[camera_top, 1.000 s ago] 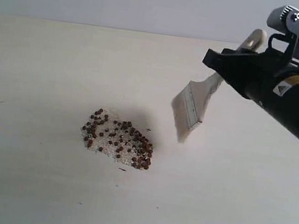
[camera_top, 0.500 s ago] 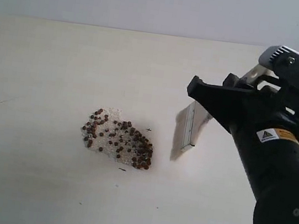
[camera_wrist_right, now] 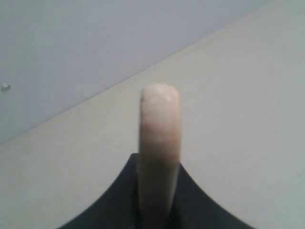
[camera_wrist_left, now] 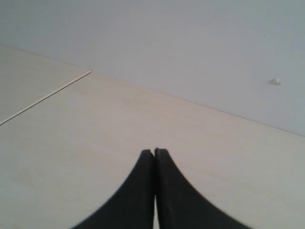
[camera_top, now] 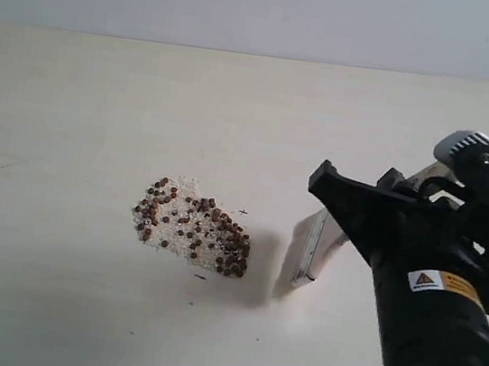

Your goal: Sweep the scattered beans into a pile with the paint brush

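- The beans (camera_top: 193, 226) lie loose on the table (camera_top: 71, 122), a little left of the exterior view's middle, in one patch mixed with fine white grains (camera_top: 184, 194).
- The patch is longer than it is wide, running from 10 o'clock to 4 o'clock. The beans sit thickest at the 4 o'clock end and along the 9 o'clock edge.
- A few dark specks lie on the table just off the patch, at its 2 o'clock and 6 o'clock sides.
- The brush (camera_top: 311, 247) is at 3 o'clock of the beans, near them but apart, with bare table between.
- Its long axis slants: the bristle end points down toward 7–8 o'clock, and the handle rises toward 1–2 o'clock behind the black arm.
- It shows nearly edge-on, with a narrow silver ferrule side and pale bristles below it.
- The bristle tips meet their shadow at the table; whether they touch cannot be told.
- The right gripper (camera_top: 351, 203) is clamped narrowly on the brush handle. In the right wrist view the rounded handle end (camera_wrist_right: 159, 124) stands up from between the two dark fingers (camera_wrist_right: 119, 200).
- The left gripper (camera_wrist_left: 154, 153) has its jaws pressed together, holds nothing, and is above bare table with the grey wall (camera_wrist_left: 190, 47) beyond.
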